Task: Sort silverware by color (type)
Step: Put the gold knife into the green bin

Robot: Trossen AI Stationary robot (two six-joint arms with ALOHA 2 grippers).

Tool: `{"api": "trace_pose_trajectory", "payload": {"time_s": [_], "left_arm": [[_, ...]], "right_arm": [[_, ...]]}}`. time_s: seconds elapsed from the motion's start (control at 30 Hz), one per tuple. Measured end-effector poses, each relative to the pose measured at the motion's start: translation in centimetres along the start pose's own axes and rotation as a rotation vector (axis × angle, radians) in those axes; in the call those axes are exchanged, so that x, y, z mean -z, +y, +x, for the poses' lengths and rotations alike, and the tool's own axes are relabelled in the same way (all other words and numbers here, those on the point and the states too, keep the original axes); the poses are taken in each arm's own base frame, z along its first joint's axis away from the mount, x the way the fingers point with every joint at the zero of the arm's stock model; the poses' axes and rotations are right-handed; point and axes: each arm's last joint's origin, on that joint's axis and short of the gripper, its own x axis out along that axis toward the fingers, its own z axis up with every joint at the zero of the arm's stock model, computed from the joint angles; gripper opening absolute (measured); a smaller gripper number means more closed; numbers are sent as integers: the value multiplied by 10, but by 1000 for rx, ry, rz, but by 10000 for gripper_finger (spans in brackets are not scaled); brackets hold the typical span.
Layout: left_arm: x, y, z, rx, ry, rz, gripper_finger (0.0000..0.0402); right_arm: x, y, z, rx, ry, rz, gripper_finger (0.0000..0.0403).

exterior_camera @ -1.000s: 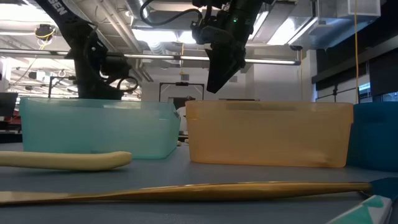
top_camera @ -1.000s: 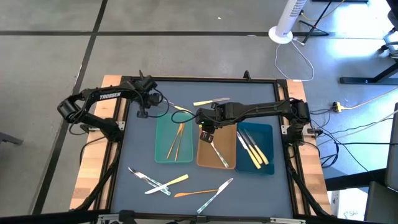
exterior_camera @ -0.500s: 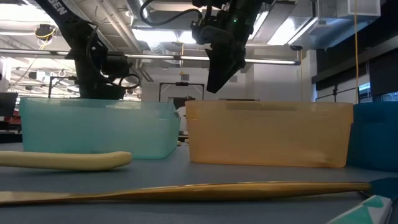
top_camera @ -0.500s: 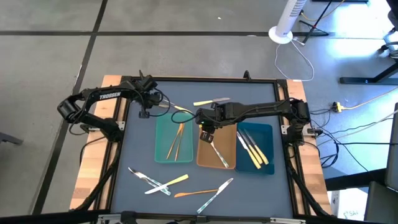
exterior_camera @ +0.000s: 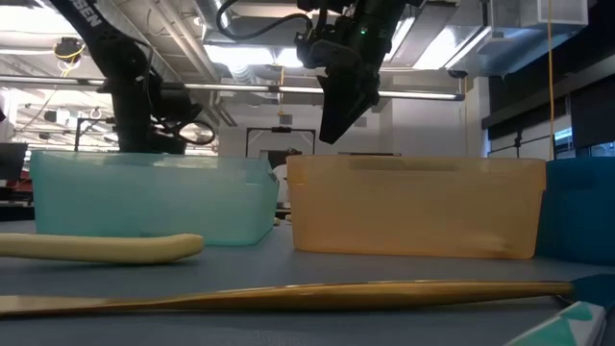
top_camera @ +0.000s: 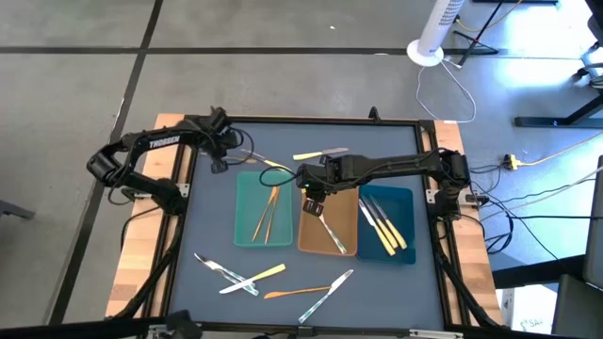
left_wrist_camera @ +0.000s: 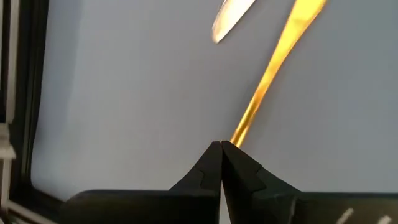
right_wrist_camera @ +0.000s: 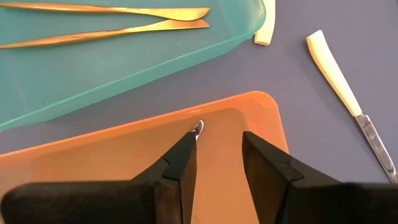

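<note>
- Hidden in the low view: contents of the teal tray (exterior_camera: 154,197), tan tray (exterior_camera: 415,207) and dark-blue tray (exterior_camera: 581,211), screened by their walls; tips of the left end effector also out of sight there.
- Cut off in the left wrist view: far ends of the gold utensil (left_wrist_camera: 273,68) and of a silver blade (left_wrist_camera: 231,17) beside it.
- Left end effector (left_wrist_camera: 221,151), near the counter's (top_camera: 207,226) far left corner: fingers pressed together, holding nothing, close to the gold utensil, which stretched away over the counter.
- Right end effector (right_wrist_camera: 216,144), above the far end of the tan tray (right_wrist_camera: 249,180): fingers narrowly apart, holding nothing; a small silver tip (right_wrist_camera: 198,129) showed just beside one finger, on the tray floor.
- Two gold utensils (right_wrist_camera: 112,18) lay side by side in the teal tray (right_wrist_camera: 93,68), just beyond the right end effector.
- A yellow-handled knife (right_wrist_camera: 348,102) lay on the counter beside the tan tray.
- Yellow-handled pieces (top_camera: 384,224) lay in the dark-blue tray (top_camera: 403,198).
- Loose silverware (top_camera: 273,281) scattered on the near counter, well apart from both end effectors.
</note>
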Motion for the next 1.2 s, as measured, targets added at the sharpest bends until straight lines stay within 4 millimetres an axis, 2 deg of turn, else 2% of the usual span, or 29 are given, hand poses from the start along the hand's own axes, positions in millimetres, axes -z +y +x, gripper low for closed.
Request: {"api": "trace_pose_trajectory", "payload": {"time_s": [0.23, 0.5, 0.6, 0.87, 1.2], "left_arm": [[7, 7, 1, -6, 14, -115, 5], [11, 9, 1, 50, 4, -155, 78], [12, 8, 2, 48, 7, -163, 93], [20, 4, 16, 19, 62, -121, 97], [20, 2, 17, 31, 59, -91, 98]], "right_arm": [[0, 0, 0, 0, 0, 0, 115], [0, 0, 0, 0, 0, 0, 115], [0, 0, 0, 0, 0, 0, 115], [0, 0, 0, 0, 0, 0, 115], [0, 0, 0, 0, 0, 0, 115]]}}
